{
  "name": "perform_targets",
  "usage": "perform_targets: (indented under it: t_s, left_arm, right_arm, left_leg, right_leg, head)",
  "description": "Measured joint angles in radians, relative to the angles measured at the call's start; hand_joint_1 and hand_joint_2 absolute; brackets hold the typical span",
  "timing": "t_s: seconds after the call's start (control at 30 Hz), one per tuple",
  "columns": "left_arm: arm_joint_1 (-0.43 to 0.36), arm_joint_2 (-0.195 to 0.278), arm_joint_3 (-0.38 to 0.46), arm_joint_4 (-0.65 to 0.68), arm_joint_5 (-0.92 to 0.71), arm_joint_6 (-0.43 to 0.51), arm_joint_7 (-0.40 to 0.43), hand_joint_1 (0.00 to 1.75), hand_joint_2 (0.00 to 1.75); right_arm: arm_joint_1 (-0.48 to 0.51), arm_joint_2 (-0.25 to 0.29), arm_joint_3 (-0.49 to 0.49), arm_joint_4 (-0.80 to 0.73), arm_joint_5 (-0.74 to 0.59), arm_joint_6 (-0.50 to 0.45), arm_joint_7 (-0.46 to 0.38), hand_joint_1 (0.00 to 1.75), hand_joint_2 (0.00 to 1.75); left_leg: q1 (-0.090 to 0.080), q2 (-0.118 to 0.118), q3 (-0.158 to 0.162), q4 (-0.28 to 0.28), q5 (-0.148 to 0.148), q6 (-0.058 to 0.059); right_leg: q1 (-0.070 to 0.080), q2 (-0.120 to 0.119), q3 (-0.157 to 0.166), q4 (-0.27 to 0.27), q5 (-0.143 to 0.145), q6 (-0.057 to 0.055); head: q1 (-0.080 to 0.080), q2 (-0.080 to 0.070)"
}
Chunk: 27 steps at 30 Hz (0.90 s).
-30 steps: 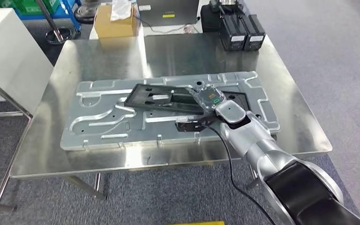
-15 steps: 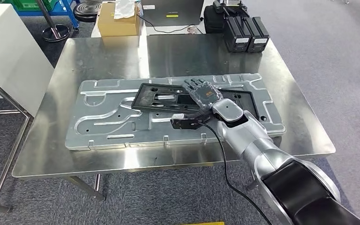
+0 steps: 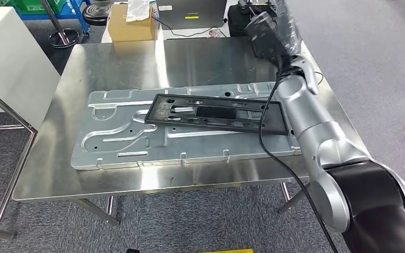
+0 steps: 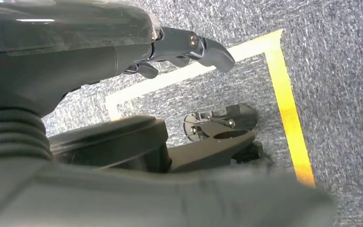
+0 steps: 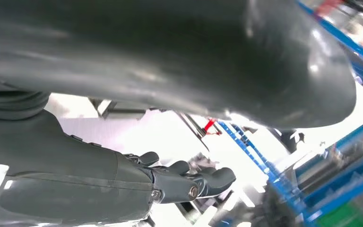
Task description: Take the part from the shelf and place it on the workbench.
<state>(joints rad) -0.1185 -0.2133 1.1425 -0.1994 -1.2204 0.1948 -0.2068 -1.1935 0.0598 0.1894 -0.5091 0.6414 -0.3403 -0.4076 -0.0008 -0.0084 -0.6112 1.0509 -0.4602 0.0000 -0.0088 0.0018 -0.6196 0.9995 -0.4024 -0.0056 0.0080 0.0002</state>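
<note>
right hand (image 3: 270, 27): lifted off since a moment ago, now raised at far right, fingers apart, empty | black part (image 3: 216, 114): flat on grey plate (image 3: 111, 132) on workbench (image 3: 200, 58) | placement looks done | left hand (image 4: 189, 47): empty, hanging

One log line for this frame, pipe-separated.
black frame part: lying on grey plate | right hand: raised, empty | left hand: empty
</note>
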Motion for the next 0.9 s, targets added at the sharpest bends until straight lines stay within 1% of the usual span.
perform_targets:
  t_s: [0.03,0.1,0.13,0.17,0.2,0.23,0.27,0.3,0.33,0.37,0.43,0.47,0.5,0.53,0.6,0.63,0.67,0.7,0.73,0.77,0.8,0.83,0.87,0.9]
  left_arm:
    - [-0.002,0.0,0.0,0.0,0.0,0.001,0.001,0.0,0.0]
    - [-0.003,0.0,0.0,0.0,0.004,0.004,0.002,0.0,0.0]
    - [-0.003,0.0,0.001,0.0,0.006,0.006,0.002,0.0,0.0]
    - [-0.001,0.0,0.001,0.0,0.008,0.009,0.001,0.0,0.0]
    - [0.0,0.0,0.002,0.0,0.009,0.012,0.0,0.0,0.0]
    - [0.002,0.0,0.003,0.0,0.009,0.015,-0.001,0.0,0.0]
    - [0.003,0.0,0.005,0.0,0.01,0.018,-0.003,0.0,0.0]
    - [0.002,0.0,0.007,0.0,0.01,0.021,-0.004,0.0,0.0]
    - [0.002,0.0,0.008,0.0,0.01,0.024,-0.006,0.0,0.0]
    - [0.002,-0.001,0.01,0.0,0.01,0.026,-0.007,0.0,0.0]
    - [0.003,-0.001,0.015,0.0,0.016,0.034,-0.008,0.0,0.0]
    - [0.003,-0.001,0.018,0.0,0.02,0.038,-0.009,0.0,0.0]
    - [0.002,-0.001,0.021,0.0,0.025,0.042,-0.009,0.0,0.0]
    - [0.001,-0.001,0.024,0.0,0.03,0.046,-0.01,0.0,0.0]
    - [0.0,-0.001,0.031,0.0,0.042,0.052,-0.013,0.0,0.0]
    - [0.001,-0.001,0.035,0.0,0.05,0.054,-0.015,0.0,0.0]
    - [0.002,-0.001,0.04,0.0,0.058,0.057,-0.018,0.0,0.0]
    - [0.003,0.0,0.044,0.0,0.065,0.059,-0.019,0.0,0.0]
    - [0.004,0.0,0.048,0.0,0.07,0.061,-0.02,0.0,0.0]
    - [0.005,0.0,0.05,0.0,0.074,0.063,-0.022,0.0,0.0]
    - [0.005,-0.001,0.05,0.0,0.076,0.065,-0.023,0.0,0.0]
    - [0.005,-0.001,0.051,0.001,0.078,0.066,-0.024,0.0,0.0]
    - [0.005,-0.001,0.052,0.001,0.079,0.067,-0.025,0.0,0.0]
    - [0.006,-0.001,0.054,0.001,0.08,0.068,-0.026,0.0,0.0]
  right_arm:
    - [0.007,-0.001,-0.029,-0.044,-0.06,0.029,-0.004,0.0,0.0]
    - [0.044,-0.002,-0.071,-0.152,-0.191,0.097,-0.001,0.0,0.0]
    - [0.073,-0.003,-0.081,-0.208,-0.258,0.129,0.003,0.0,0.0]
    - [0.116,-0.006,-0.087,-0.271,-0.331,0.158,0.008,0.0,0.0]
    - [0.162,-0.009,-0.088,-0.336,-0.399,0.182,0.011,0.0,0.0]
    - [0.206,-0.012,-0.088,-0.402,-0.453,0.196,0.013,0.0,0.0]
    - [0.252,-0.016,-0.088,-0.469,-0.498,0.205,0.013,0.0,0.0]
    - [0.289,-0.02,-0.088,-0.527,-0.525,0.208,0.013,0.0,0.0]
    - [0.325,-0.026,-0.087,-0.579,-0.542,0.208,0.011,0.0,0.0]
    - [0.36,-0.03,-0.086,-0.624,-0.552,0.208,0.007,0.0,0.0]
    - [0.435,-0.037,-0.078,-0.703,-0.562,0.211,-0.007,0.0,0.0]
    - [0.474,-0.04,-0.07,-0.739,-0.564,0.213,-0.018,0.0,0.0]
    - [0.515,-0.043,-0.061,-0.772,-0.563,0.216,-0.031,0.0,0.0]
    - [0.559,-0.045,-0.049,-0.801,-0.558,0.217,-0.046,0.0,0.0]
    - [0.66,-0.046,-0.02,-0.844,-0.542,0.212,-0.08,0.0,0.0]
    - [0.716,-0.046,-0.003,-0.86,-0.529,0.211,-0.098,0.0,0.0]
    - [0.772,-0.044,0.012,-0.872,-0.516,0.21,-0.115,0.0,0.0]
    - [0.822,-0.039,0.025,-0.881,-0.503,0.212,-0.129,0.0,0.0]
    - [0.865,-0.033,0.037,-0.888,-0.493,0.212,-0.139,0.0,0.0]
    - [0.902,-0.026,0.047,-0.893,-0.488,0.206,-0.145,0.0,0.0]
    - [0.935,-0.02,0.057,-0.897,-0.486,0.197,-0.147,0.0,0.0]
    - [0.966,-0.014,0.068,-0.898,-0.486,0.185,-0.149,0.0,0.0]
    - [0.997,-0.009,0.079,-0.9,-0.487,0.171,-0.15,0.0,0.0]
    - [1.026,-0.004,0.091,-0.9,-0.487,0.158,-0.15,0.0,0.0]
  left_leg:
    - [0.0,0.001,-0.02,0.047,-0.027,-0.004]
    - [0.004,0.002,-0.081,0.176,-0.085,-0.008]
    - [0.006,0.003,-0.106,0.226,-0.1,-0.009]
    - [0.007,0.003,-0.114,0.241,-0.095,-0.01]
    - [0.009,0.003,-0.105,0.217,-0.072,-0.011]
    - [0.011,0.003,-0.08,0.161,-0.037,-0.011]
    - [0.012,0.003,-0.048,0.092,-0.003,-0.011]
    - [0.013,0.002,-0.021,0.033,0.018,-0.008]
    - [0.013,0.001,-0.003,-0.005,0.027,-0.005]
    - [0.012,0.0,0.005,-0.021,0.026,0.0]
    - [0.011,0.0,0.009,-0.026,0.025,0.012]
    - [0.011,0.0,0.011,-0.028,0.027,0.019]
    - [0.012,0.001,0.013,-0.031,0.028,0.024]
    - [0.013,0.001,0.014,-0.033,0.029,0.029]
    - [0.011,0.001,0.014,-0.033,0.028,0.034]
    - [0.01,-0.001,0.014,-0.033,0.028,0.036]
    - [0.007,-0.003,0.014,-0.033,0.027,0.037]
    - [0.005,-0.004,0.015,-0.033,0.026,0.038]
    - [0.001,-0.005,0.015,-0.033,0.026,0.038]
    - [-0.002,-0.005,0.016,-0.033,0.025,0.038]
    - [-0.005,-0.005,0.017,-0.033,0.024,0.036]
    - [-0.005,-0.004,0.018,-0.034,0.022,0.034]
    - [-0.004,-0.003,0.018,-0.034,0.021,0.03]
    - [-0.004,-0.002,0.02,-0.036,0.02,0.024]
  right_leg:
    - [-0.004,0.0,0.004,-0.007,0.002,-0.004]
    - [-0.003,0.0,0.007,-0.007,0.001,-0.007]
    - [-0.003,-0.001,0.008,-0.007,0.0,-0.006]
    - [-0.003,-0.001,0.009,-0.006,-0.002,-0.005]
    - [-0.003,0.0,0.01,-0.004,-0.004,-0.003]
    - [-0.004,0.0,0.011,-0.001,-0.007,0.0]
    - [-0.004,0.0,0.011,0.003,-0.01,0.005]
    - [-0.003,0.001,0.009,0.009,-0.014,0.01]
    - [0.0,0.001,0.007,0.013,-0.017,0.015]
    - [0.001,0.001,0.006,0.015,-0.018,0.02]
    - [0.0,0.001,0.007,0.014,-0.02,0.03]
    - [-0.002,0.001,0.005,0.021,-0.027,0.034]
    - [-0.003,0.0,-0.003,0.042,-0.043,0.039]
    - [-0.004,0.0,-0.022,0.085,-0.069,0.043]
    - [-0.004,0.0,-0.082,0.214,-0.131,0.047]
    - [-0.004,0.0,-0.108,0.267,-0.149,0.046]
    - [-0.004,0.0,-0.12,0.288,-0.149,0.044]
    - [-0.003,0.0,-0.112,0.269,-0.131,0.038]
    - [0.0,0.0,-0.087,0.217,-0.101,0.03]
    - [0.005,-0.001,-0.051,0.146,-0.072,0.016]
    - [0.011,-0.003,-0.019,0.083,-0.05,0.004]
    - [0.017,-0.006,0.004,0.04,-0.039,-0.006]
    - [0.022,-0.008,0.014,0.019,-0.036,-0.014]
    - [0.024,-0.008,0.016,0.015,-0.036,-0.016]
  head:
    - [-0.002,0.0]
    - [-0.005,0.0]
    - [-0.005,0.0]
    - [-0.005,0.0]
    - [-0.005,0.0]
    - [-0.005,0.0]
    - [-0.005,0.0]
    - [-0.005,0.0]
    - [-0.004,0.0]
    - [-0.004,0.0]
    - [-0.003,0.0]
    - [-0.002,0.0]
    - [-0.002,0.0]
    - [-0.001,0.0]
    - [0.0,0.0]
    - [0.0,0.0]
    - [0.0,0.0]
    - [0.0,0.0]
    - [0.0,0.0]
    - [0.0,0.0]
    - [-0.001,0.0]
    - [0.0,0.0]
    - [0.0,0.0]
    - [0.001,0.0]
